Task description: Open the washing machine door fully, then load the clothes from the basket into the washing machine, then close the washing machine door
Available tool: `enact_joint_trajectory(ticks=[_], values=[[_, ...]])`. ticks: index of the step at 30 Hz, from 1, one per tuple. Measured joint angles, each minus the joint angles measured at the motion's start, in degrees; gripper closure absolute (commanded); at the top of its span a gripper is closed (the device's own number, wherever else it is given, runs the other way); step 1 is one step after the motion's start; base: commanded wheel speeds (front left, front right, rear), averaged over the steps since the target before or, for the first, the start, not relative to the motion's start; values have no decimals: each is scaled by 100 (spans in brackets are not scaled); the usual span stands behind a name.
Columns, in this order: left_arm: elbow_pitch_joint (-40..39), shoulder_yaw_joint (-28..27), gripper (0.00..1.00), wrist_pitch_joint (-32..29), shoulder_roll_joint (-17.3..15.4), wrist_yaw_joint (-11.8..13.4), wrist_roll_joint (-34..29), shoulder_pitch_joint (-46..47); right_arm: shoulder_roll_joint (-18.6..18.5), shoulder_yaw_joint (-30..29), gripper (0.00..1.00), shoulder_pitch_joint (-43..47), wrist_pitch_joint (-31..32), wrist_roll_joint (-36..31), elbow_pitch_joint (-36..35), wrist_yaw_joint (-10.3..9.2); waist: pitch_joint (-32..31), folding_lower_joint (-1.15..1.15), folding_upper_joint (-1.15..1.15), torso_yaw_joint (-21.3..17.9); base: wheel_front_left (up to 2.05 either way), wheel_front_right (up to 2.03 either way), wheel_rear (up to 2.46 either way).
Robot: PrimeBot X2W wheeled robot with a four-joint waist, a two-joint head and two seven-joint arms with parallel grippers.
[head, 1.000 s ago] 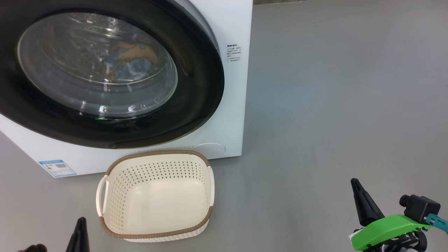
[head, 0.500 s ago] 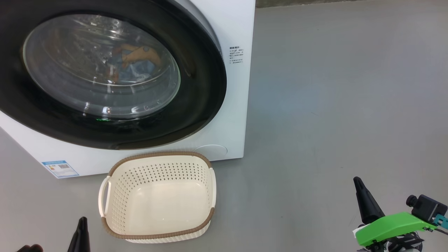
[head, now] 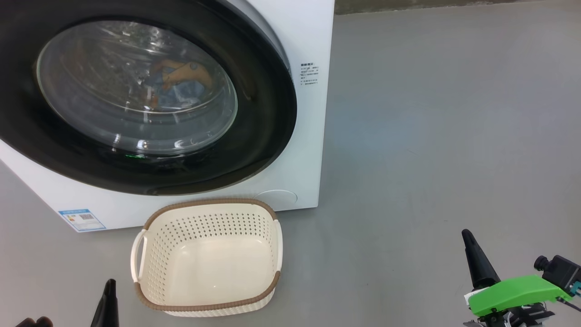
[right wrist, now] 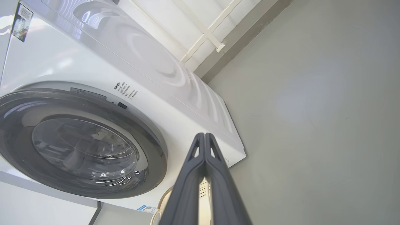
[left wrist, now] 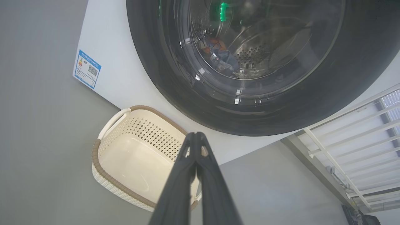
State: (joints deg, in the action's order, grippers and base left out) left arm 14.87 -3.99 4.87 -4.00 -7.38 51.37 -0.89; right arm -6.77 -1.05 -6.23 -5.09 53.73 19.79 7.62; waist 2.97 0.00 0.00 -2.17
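Washing machine door [head: 258, 136] stood ajar on the washing machine [head: 313, 41], with the clothes [head: 181, 79] visible behind its glass and the basket [head: 206, 201] on the floor just before it. The left end effector [head: 109, 290] and right end effector [head: 470, 240] hung low, fingers pressed together, pointing forward. Compared with a second earlier, the whole framing had shifted slightly with the camera.

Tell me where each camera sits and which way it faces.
Head view: on the head, facing forward and down at the big white boxy washing machine, its round black-rimmed glass door, the cream perforated plastic basket; left hand and right hand tips show.
Left wrist view: on that wrist, facing basket and door along the shut left hand.
Right wrist view: on that wrist, facing the machine along the shut right hand.
Shared: all three show the door.
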Motion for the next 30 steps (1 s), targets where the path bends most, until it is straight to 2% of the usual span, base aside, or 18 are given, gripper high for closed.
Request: enact_joint_trajectory(ticks=[30], values=[[9,-24,100,-498,92,5,1797,224,168,-293,100,34,477,1702,-177,-5,-125,0,0,97,0,0,0]])
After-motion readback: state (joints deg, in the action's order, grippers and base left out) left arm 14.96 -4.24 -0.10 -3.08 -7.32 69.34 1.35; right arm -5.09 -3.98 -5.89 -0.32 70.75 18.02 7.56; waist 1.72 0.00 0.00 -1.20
